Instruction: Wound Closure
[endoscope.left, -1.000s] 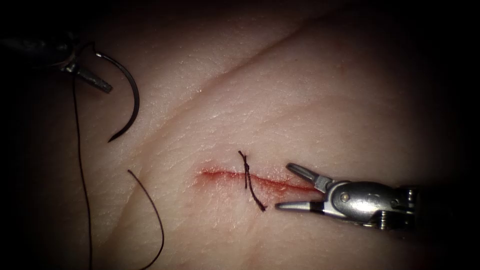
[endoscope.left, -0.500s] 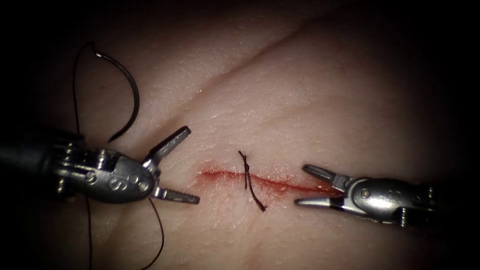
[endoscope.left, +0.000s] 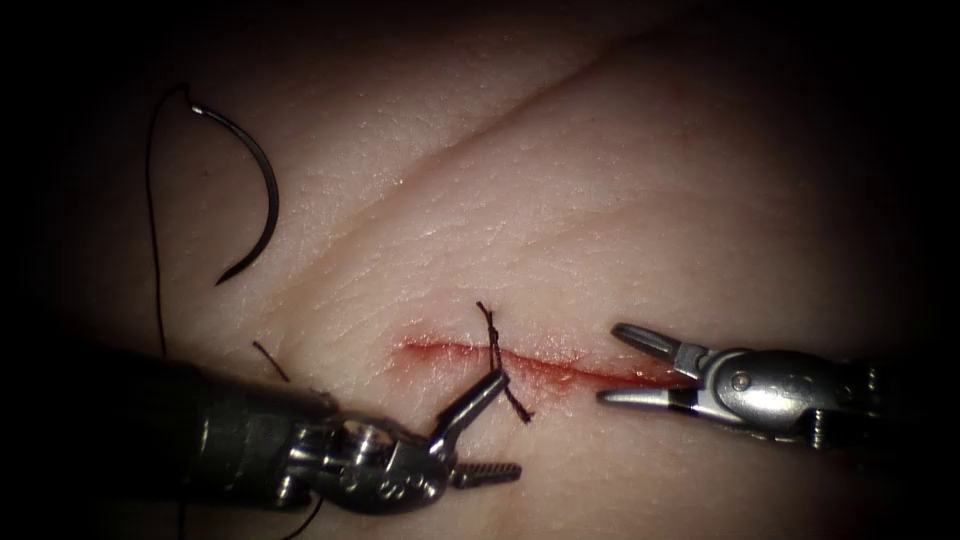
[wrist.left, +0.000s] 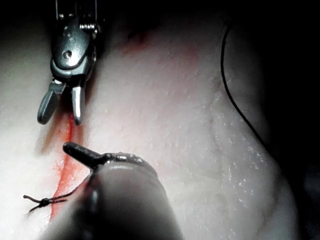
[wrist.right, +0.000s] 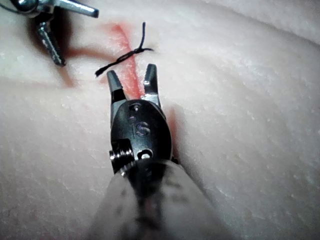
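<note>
The curved needle (endoscope.left: 268, 190) lies loose on the tissue (endoscope.left: 620, 200), far left of the cut, and neither tool holds it. Its thread (endoscope.left: 152, 220) trails down from its blunt end. A knotted stitch (endoscope.left: 494, 350) with short cut ends crosses the cut (endoscope.left: 550, 366), which is wet with red fluid. My left tool (endoscope.left: 507, 422) reaches in from the lower left, jaws open and empty, the upper jaw touching or just beside the stitch's lower tail. My right tool (endoscope.left: 608, 364) stands open and empty at the cut's right end. The right wrist view shows its jaws (wrist.right: 131, 71) just short of the stitch (wrist.right: 131, 52).
A loose piece of thread (endoscope.left: 268, 360) shows beside the left tool's shaft. A shallow crease (endoscope.left: 500, 115) runs diagonally across the tissue above the cut. In the left wrist view a thread (wrist.left: 235, 100) runs over the tissue, and the right tool (wrist.left: 60, 120) is over the cut's (wrist.left: 65, 160) far end.
The left tool has come down from beside the needle at upper left and moved right to the stitch. The needle stays put. The right tool has drawn back a little to the right.
</note>
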